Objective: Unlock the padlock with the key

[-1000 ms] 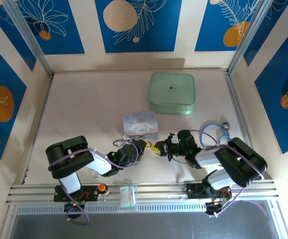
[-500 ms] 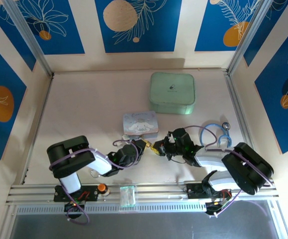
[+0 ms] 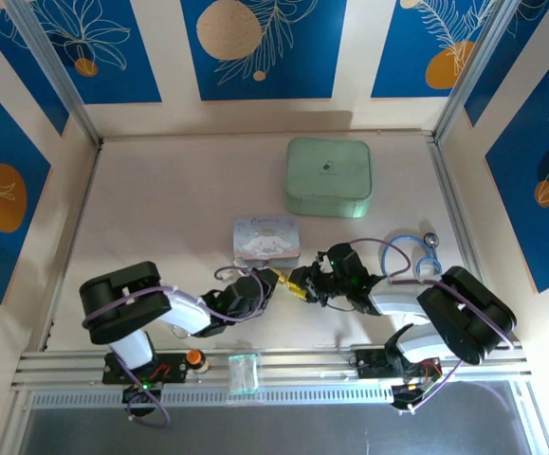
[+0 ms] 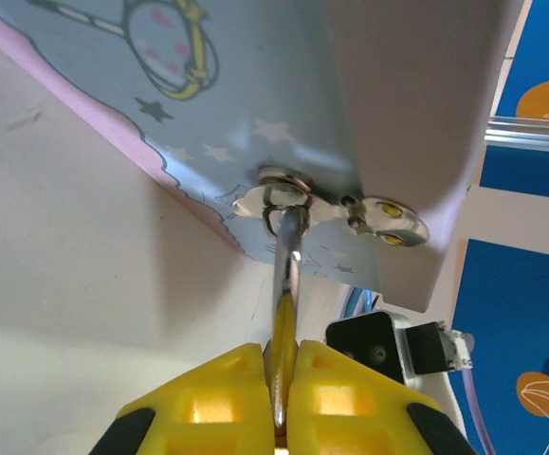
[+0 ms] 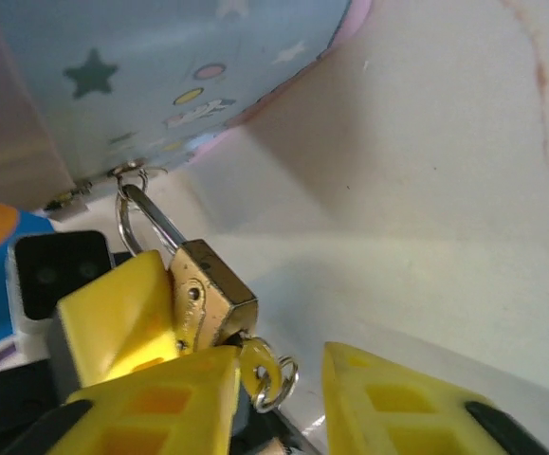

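- While my left gripper (image 4: 282, 365) is pinched tight on the padlock (image 5: 210, 296), the silver shackle (image 4: 289, 251) runs up from between its yellow fingers.
- My right gripper (image 5: 282, 358) has its fingers apart, one on either side of the key (image 5: 253, 363).
- I see the key seated in the padlock's underside, with a small ring (image 5: 279, 381) hanging from it.
- The shackle hooks through the hasp (image 4: 279, 182) of the pastel blue tin (image 4: 283, 85).
- The tin rests on the pale table (image 5: 426, 171).

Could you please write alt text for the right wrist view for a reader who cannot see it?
A brass padlock is hooked by its shackle through the clasp of a pastel blue tin, with the key at its base. The right gripper has its yellow fingers apart either side of the key.
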